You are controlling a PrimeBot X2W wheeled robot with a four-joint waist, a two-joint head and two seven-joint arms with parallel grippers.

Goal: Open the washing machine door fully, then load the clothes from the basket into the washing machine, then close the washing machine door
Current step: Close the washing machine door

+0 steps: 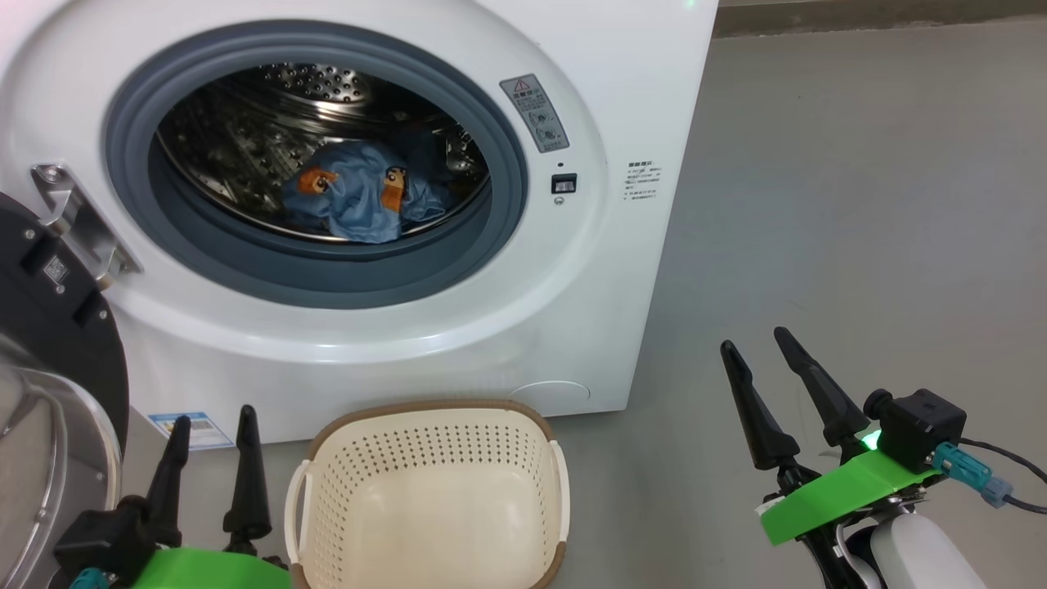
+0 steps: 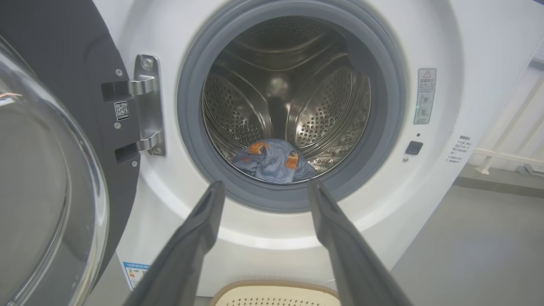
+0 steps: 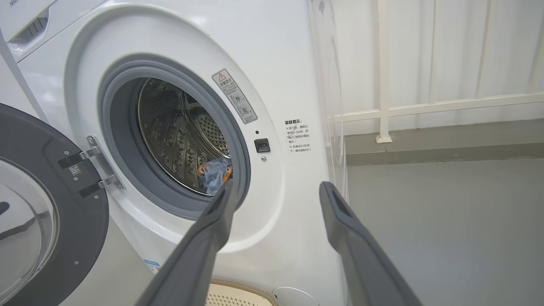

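Note:
The white washing machine (image 1: 622,98) stands ahead with its black-rimmed glass door (image 1: 49,393) swung wide open to the left on its metal hinge (image 1: 78,217). Blue clothes (image 1: 364,200) with orange-brown figures lie low in the steel drum, also seen in the left wrist view as clothes (image 2: 272,161) and in the right wrist view as clothes (image 3: 216,174). The cream basket (image 1: 425,433) sits on the floor in front of the machine with nothing visible inside. My left gripper (image 1: 213,421) is open left of the basket. My right gripper (image 1: 757,339) is open over the floor to the right.
Grey floor (image 1: 859,204) stretches right of the machine. A white railing (image 3: 384,85) runs along the wall behind that floor. The open door (image 2: 46,170) bulges close beside my left arm. A blue label (image 1: 192,429) sits low on the machine front.

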